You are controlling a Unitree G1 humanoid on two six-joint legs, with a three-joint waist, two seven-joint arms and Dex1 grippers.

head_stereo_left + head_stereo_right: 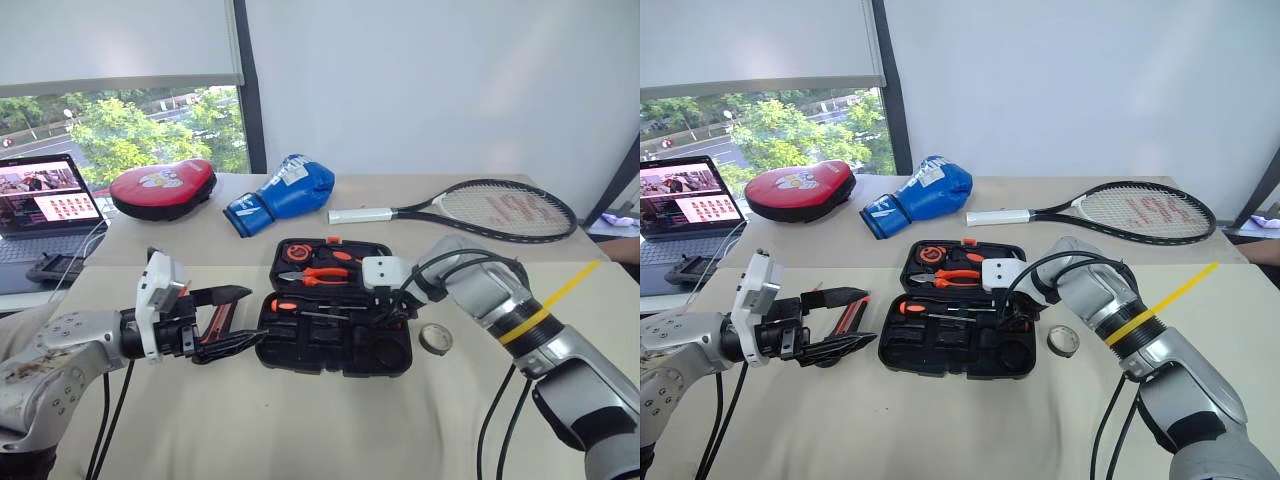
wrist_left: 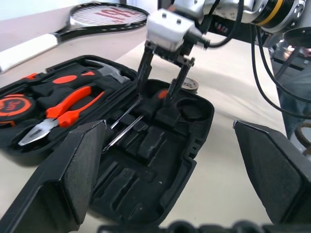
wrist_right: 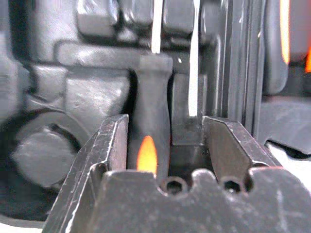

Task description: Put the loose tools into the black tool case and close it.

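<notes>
Beige table (image 1: 330, 420): black tool case (image 1: 335, 345) lies open near the middle, both halves flat, lid half toward the window

Lid half holds orange-handled pliers (image 1: 312, 277) and a round orange tape measure (image 1: 294, 254) in their slots. Near half: two screwdrivers (image 2: 127, 127) lying side by side in the moulded slots, shafts pointing opposite ways

Right gripper (image 2: 159, 99) reaches down into the near half; its fingers stand apart, one on each side of a black-and-orange screwdriver handle (image 3: 150, 141). Whether the pads touch the handle, cannot tell

Left gripper (image 1: 228, 318) hangs level just beside the case's left edge, fingers spread wide, nothing between them. An orange-and-black tool (image 1: 216, 322) lies on the table under it

Small grey tape roll (image 1: 435, 339) sits on the table just right of the case

Behind: tennis racket (image 1: 480, 209), blue boxing glove (image 1: 282, 191), red pad (image 1: 163, 187), laptop (image 1: 45, 205)
</notes>
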